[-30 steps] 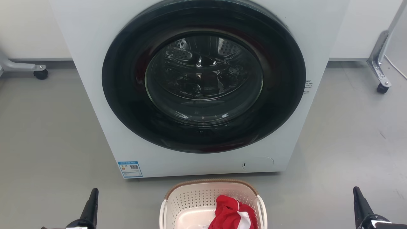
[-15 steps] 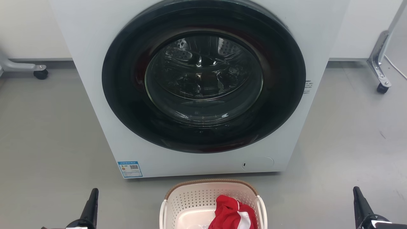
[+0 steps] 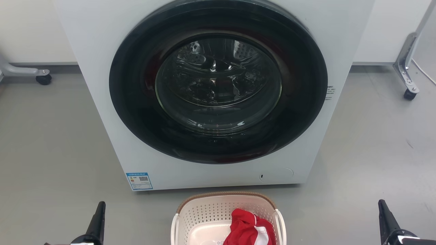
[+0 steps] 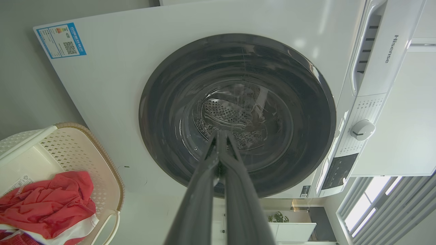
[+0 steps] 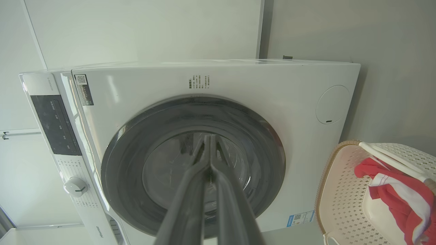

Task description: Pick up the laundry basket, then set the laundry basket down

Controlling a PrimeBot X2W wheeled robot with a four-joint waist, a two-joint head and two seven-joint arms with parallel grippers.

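Left claw (image 3: 100,206) and right claw (image 3: 382,204) flank laundry basket (image 3: 204,211).

Cream laundry basket (image 3: 204,214) with perforated walls and brown woven rim; red-and-white cloth (image 3: 248,229); white washer (image 3: 102,68), black door ring

The laundry basket (image 3: 207,212) is cream-white, with lots of little holes in its walls. It has a brown rim (image 3: 224,194) that looks woven, and a white loop handle (image 3: 174,226) on each side. It sits upright on the grey floor (image 3: 51,153), just in front of the big white washer (image 3: 88,51), with a bit of floor between them. A red and white cloth (image 3: 247,228) lies bunched inside, on the right.
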